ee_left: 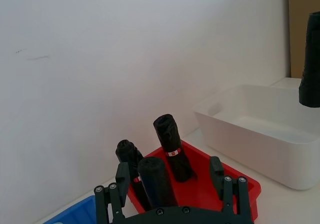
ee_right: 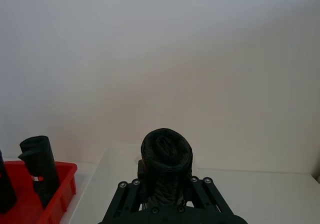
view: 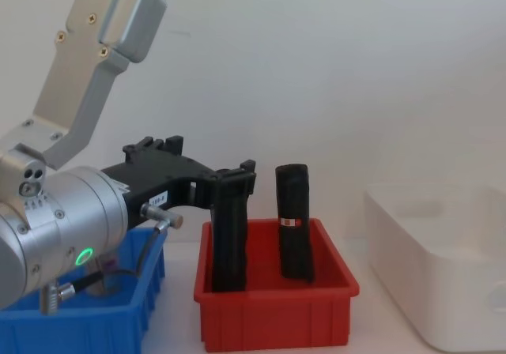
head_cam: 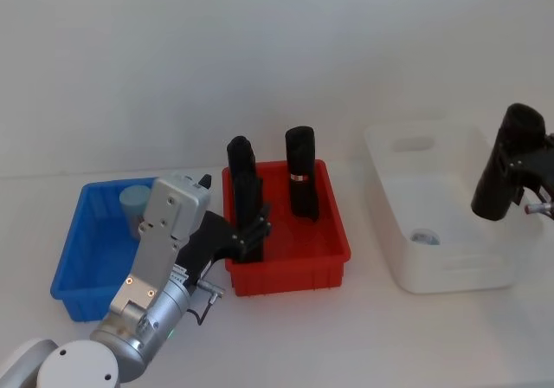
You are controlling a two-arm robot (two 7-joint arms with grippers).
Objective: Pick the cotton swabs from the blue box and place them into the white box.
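On the table, seen from the head, the left gripper (head_cam: 253, 232) sits at about 7 o'clock over the front left corner of the red bin (head_cam: 286, 275). Its fingers (ee_left: 122, 180) are spread, one on each side of an upright black roll (head_cam: 246, 199), with a gap on at least one side.

At 9 o'clock, touching or just beside the red bin, lies the blue box (head_cam: 69, 258). One jar of cotton swabs (head_cam: 134, 204) stands at its far end, pale lid up.

Two more black rolls stand in the red bin: one (head_cam: 241, 154) at the far left corner and one with a red band (head_cam: 301, 180) at about 12 o'clock.

At 3 o'clock is the white box (head_cam: 450, 275). A second swab jar (head_cam: 424, 236) rests on its floor. Above the box's right side, the right gripper (head_cam: 522, 164) is clamped on another black roll (head_cam: 495, 193), held clear of the box.
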